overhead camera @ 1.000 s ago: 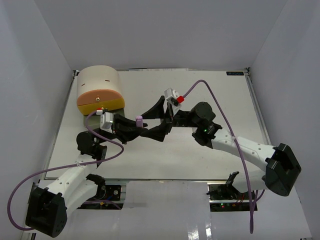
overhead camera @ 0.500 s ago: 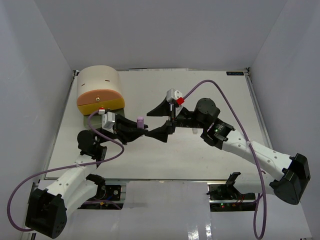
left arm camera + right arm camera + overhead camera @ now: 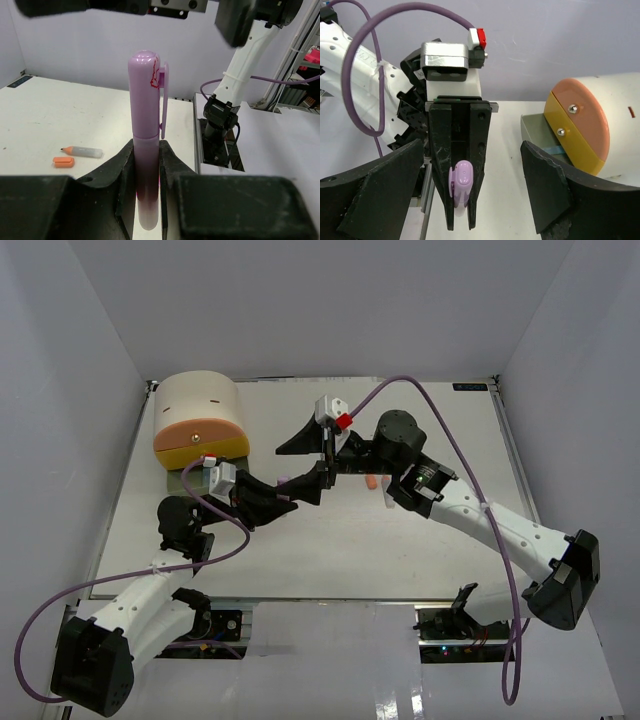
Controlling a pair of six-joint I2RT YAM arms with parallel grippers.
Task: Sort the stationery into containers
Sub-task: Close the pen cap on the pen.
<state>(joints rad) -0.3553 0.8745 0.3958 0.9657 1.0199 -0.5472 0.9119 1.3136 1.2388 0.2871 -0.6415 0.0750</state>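
My left gripper (image 3: pixel 146 150) is shut on a lilac pen (image 3: pixel 146 100), which stands up between its fingers (image 3: pixel 107 175) with the clip cap on top. From above, the pen (image 3: pixel 284 481) shows as a small lilac spot beside the left gripper (image 3: pixel 283 497). My right gripper (image 3: pixel 305 465) hangs open just right of it, facing the pen's cap (image 3: pixel 460 181). The right wrist view shows the left gripper (image 3: pixel 460 220) between the wide right fingers (image 3: pixel 375 200). The beige cabinet (image 3: pixel 195 400) stands at far left, and its grey-green drawer (image 3: pixel 535 131) is pulled out.
An orange pen cap (image 3: pixel 371 481) and a pale pen (image 3: pixel 389 502) lie on the table under the right arm; the left wrist view shows both, cap (image 3: pixel 63 162) and pen (image 3: pixel 82 151). Something blue (image 3: pixel 551 149) lies in the open drawer. White walls enclose the table.
The right arm has swung left and farther back, bringing its open gripper closer to the cabinet and beside the pen. The left gripper has barely moved and keeps its hold.
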